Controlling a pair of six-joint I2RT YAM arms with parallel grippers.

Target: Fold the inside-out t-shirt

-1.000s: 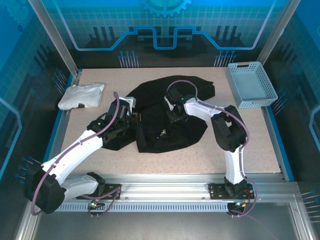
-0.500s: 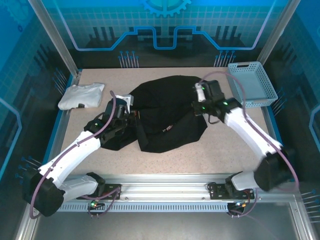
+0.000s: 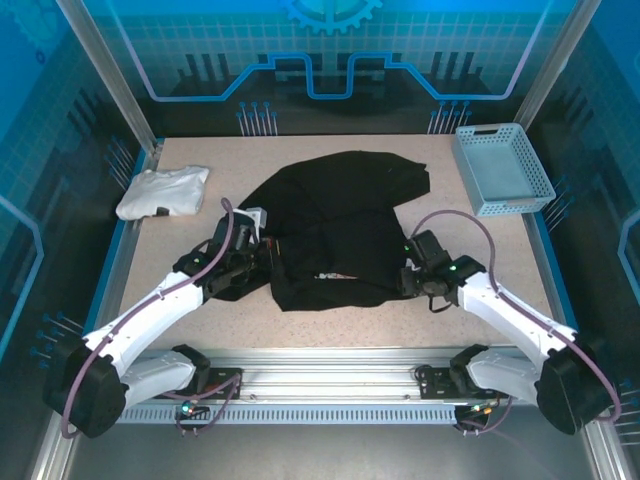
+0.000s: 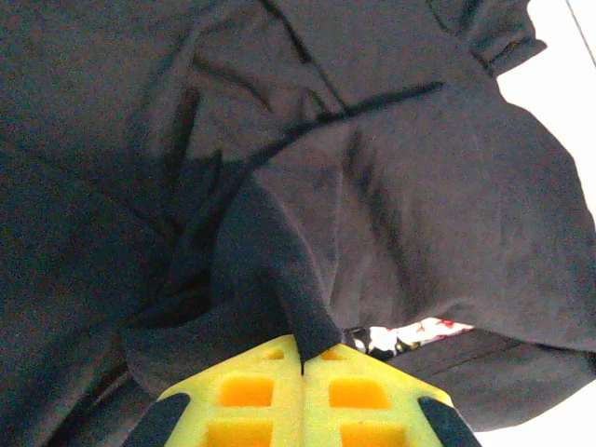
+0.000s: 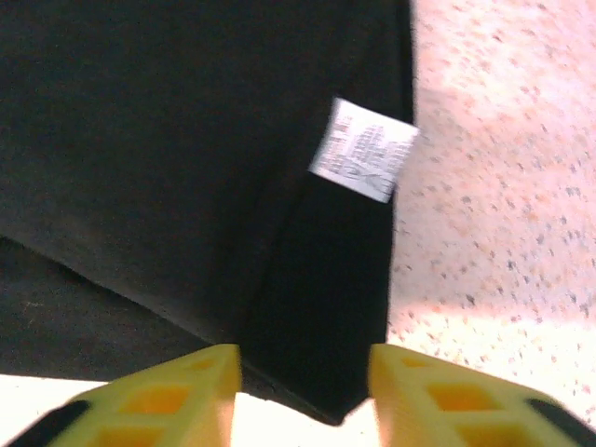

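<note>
Black t-shirt [image 3: 340, 225] clamped in left gripper [image 4: 303, 358]; right gripper [image 5: 303, 377], jaws apart astride its edge, could catch one layer only.

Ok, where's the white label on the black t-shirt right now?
In the right wrist view, the white label sits on the black t-shirt, at its right edge beside bare table, just ahead of the open right gripper.

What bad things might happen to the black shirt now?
The left fingers pinch just a small ridge of the black t-shirt, so it may slip out when pulled. The right fingers stand open over the hem corner by the white label; they might close on one layer only. The cloth lies bunched, so the fold may come out crooked.
</note>
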